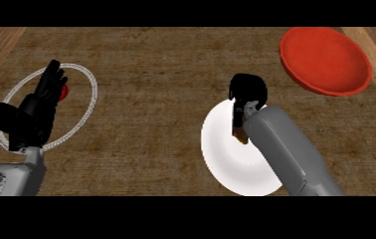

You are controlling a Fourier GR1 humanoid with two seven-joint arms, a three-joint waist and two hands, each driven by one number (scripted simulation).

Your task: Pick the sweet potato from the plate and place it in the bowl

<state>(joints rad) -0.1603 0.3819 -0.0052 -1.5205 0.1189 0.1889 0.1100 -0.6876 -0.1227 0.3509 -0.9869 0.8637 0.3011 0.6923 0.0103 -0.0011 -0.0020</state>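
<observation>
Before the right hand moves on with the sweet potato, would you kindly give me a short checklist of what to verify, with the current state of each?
1. Right hand is over the white plate: ok.
2. Sweet potato is visible: ok, only an orange sliver shows beside the wrist.
3. Fingers are curled round the sweet potato: cannot tell, the hand hides it.
4. Sweet potato is lifted off the plate: cannot tell.
5. Red bowl sits open at the far right: ok.
6. Left hand rests open at the left, over the wire ring, away from the path: ok.
</observation>
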